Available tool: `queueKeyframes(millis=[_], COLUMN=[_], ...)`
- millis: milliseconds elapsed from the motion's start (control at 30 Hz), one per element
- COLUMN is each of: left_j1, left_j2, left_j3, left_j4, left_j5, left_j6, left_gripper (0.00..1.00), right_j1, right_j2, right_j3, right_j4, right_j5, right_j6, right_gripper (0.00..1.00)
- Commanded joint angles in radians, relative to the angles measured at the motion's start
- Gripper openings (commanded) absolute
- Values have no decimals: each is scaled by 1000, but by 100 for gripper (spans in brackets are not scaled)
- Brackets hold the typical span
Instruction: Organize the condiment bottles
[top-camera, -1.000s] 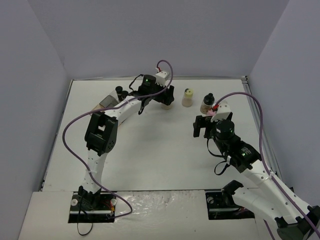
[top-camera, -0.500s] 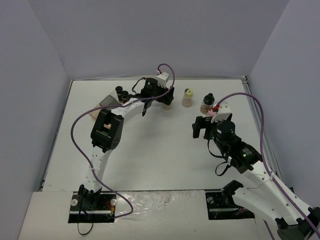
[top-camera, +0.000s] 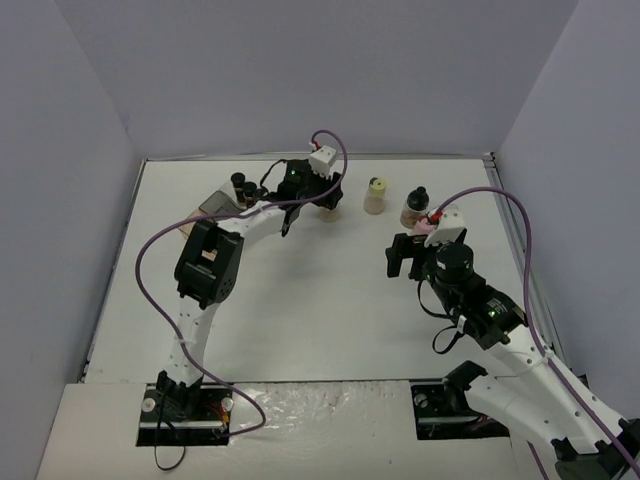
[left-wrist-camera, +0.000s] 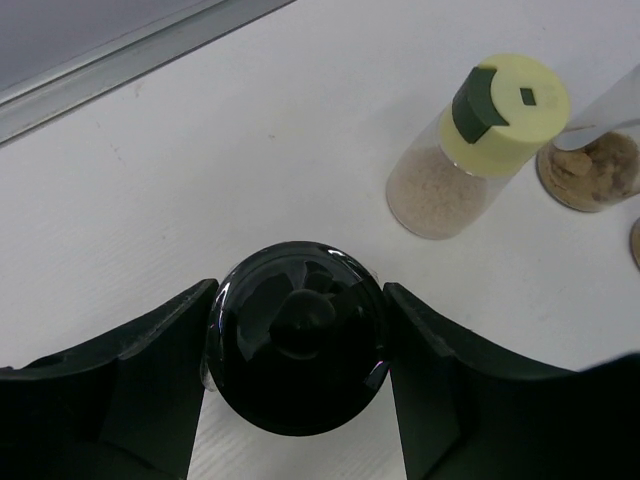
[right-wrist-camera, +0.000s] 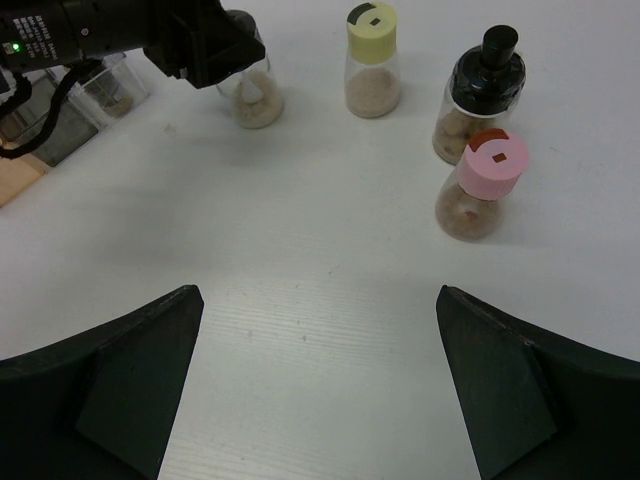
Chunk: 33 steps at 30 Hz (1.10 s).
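The black-capped jar (left-wrist-camera: 297, 370) stands on the table (left-wrist-camera: 200, 150) directly under the left gripper (left-wrist-camera: 300, 300). Both fingers press against opposite sides of its glossy round cap, so the gripper is clenched on the jar at the cap.

That hold is your main risk. The cap is smooth and domed, and the fingers meet it high, well above the contents. If you lift fast or swing sideways, the jar could pivot between the fingers or slide out and tip over. The yellow-capped jar (left-wrist-camera: 480, 140) stands ahead and to the right of the gripper, so a sweep that way could knock it down.

The right gripper (right-wrist-camera: 318, 300) hangs released, with nothing between its fingers. The pink-capped jar (right-wrist-camera: 480, 185) and a rounder black-capped jar (right-wrist-camera: 480, 95) stand ahead of it and to its right.

The left wrist view alone shows the finger contact on the cap, but it hides the jar's body. The right wrist view shows that body, with pale contents, upright on the table, and the clear tray (right-wrist-camera: 60, 120) beyond. From above, the gripper covers the jar almost entirely.
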Motion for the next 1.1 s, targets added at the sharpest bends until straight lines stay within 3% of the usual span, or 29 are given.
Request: queueKeyframes(millis=[0,267,367,533,767,1067], left_j1=[-4,26,80,186,332,389], left_j2=[-253,-555,-634,-759,-714,-568], left_j3=[-84,-206,-237,-290,-308,-298], left_j4=[53,-215,-343,-413,-331,-191], left_j5=[-11,-215,-275,-435,-464,-441], left_j6=[-43,-82,-105,-96,-119,-123], left_gripper=[10,10,10,10,10,10], right_j1=[-2,-2,-2,-2,-2,-2], right_j2=[-20,-19,-18,-15,19,10], right_j3=[30,24,32,37,36,17], right_j4=[45,46,45,54,83,91], right_j5=[-2,3,5,9,-20,-20], right_j6=[9,-2,-13,-19,-18,-5], right_gripper=[100,100,100,100,100,100])
